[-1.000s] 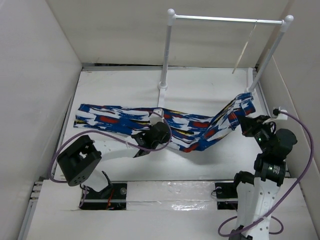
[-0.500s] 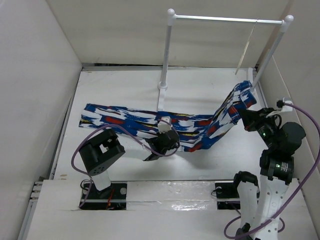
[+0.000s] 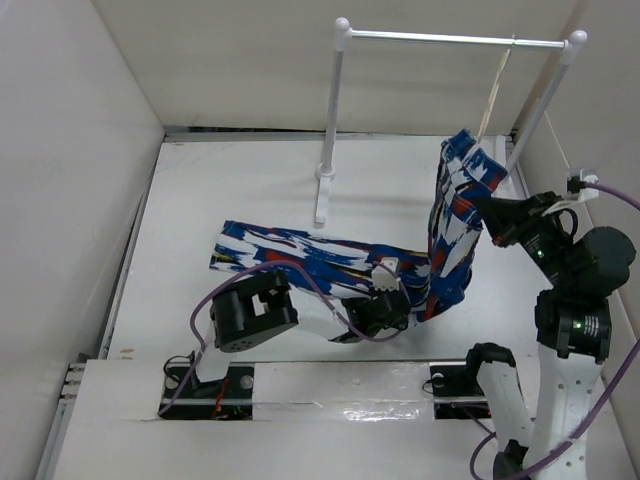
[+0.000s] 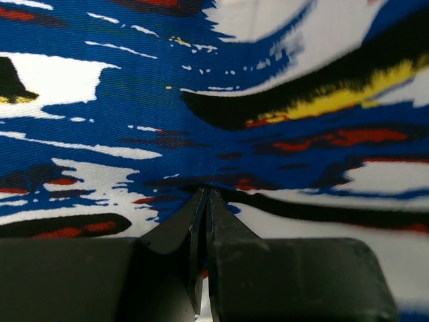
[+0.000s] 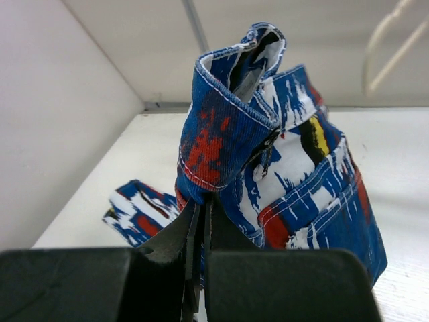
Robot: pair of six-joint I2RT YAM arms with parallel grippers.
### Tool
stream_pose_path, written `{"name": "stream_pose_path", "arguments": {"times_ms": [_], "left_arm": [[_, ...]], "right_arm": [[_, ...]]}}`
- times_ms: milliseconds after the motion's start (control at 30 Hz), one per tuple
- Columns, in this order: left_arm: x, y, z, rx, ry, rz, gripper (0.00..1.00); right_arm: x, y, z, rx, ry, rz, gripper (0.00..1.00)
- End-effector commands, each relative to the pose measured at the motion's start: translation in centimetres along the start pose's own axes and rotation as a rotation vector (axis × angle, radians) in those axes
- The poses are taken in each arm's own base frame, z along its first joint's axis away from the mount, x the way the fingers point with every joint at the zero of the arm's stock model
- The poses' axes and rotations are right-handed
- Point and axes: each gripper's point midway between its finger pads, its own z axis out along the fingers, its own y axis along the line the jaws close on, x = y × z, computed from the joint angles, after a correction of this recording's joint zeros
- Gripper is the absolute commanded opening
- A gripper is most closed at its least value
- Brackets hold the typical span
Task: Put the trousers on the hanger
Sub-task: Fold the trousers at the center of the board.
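The left arm lies low and folded in front of the rack (image 3: 330, 130), elbow doubled back near its base, wrist reaching right across the worktop (image 3: 230, 180). The left fingers (image 4: 175, 231) are pressed together on a fold of the trousers (image 3: 300, 255), pinching the cloth between the rack's two posts and nearer than them. The right arm stands upright beside the rack's right post with its wrist bent inward. The right fingers (image 5: 175, 231) are clamped on the waist end, holding it raised just in front of that post. The hanger (image 3: 492, 95) hangs from the rack's rail near the right post. Since a second ago, the left wrist has slid from in front of the left post toward the right one, dragging the legs along. The right arm has carried the waist end higher, closer to the rail.
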Motion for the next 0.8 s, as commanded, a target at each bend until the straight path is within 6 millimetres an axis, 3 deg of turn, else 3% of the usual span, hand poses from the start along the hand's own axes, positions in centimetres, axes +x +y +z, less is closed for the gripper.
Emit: {"name": "stream_pose_path", "arguments": {"times_ms": [0,133,167,233,300,433,533,633,733,767], "left_arm": [[4.9,2.2,0.2,-0.054,0.142,0.058,0.00],[5.1,3.1,-0.1,-0.081,0.144,0.046,0.00],[4.1,2.3,-0.7,-0.060,0.122,0.031,0.00],[2.9,2.6,-1.7,-0.064,0.087,0.027,0.00],[0.4,1.7,-3.1,-0.050,0.030,0.022,0.00],[-1.6,0.4,-4.6,-0.025,-0.014,0.031,0.00],[-0.9,-0.6,-4.5,-0.013,-0.001,0.042,0.00],[0.3,-1.2,-3.1,-0.013,0.029,0.046,0.00],[1.6,-1.2,-1.9,-0.021,0.058,0.053,0.00],[1.7,-1.6,-2.3,-0.015,0.056,0.053,0.00]], "right_arm": [[-6.2,4.1,-0.3,-0.119,-0.161,-0.079,0.00],[-5.9,3.5,1.8,-0.138,-0.126,-0.042,0.00],[-5.7,3.5,2.0,-0.142,-0.119,-0.046,0.00],[-4.7,2.6,2.6,-0.128,-0.100,-0.033,0.00],[-4.2,2.2,2.9,-0.126,-0.092,-0.029,0.00],[-3.3,1.9,3.5,-0.136,-0.077,-0.007,0.00],[-3.5,2.6,4.0,-0.154,-0.075,-0.001,0.00],[-4.1,3.3,4.9,-0.162,-0.079,0.010,0.00],[-4.0,4.7,6.6,-0.191,-0.060,0.035,0.00],[-3.5,6.1,7.1,-0.234,-0.043,0.043,0.00]]}}
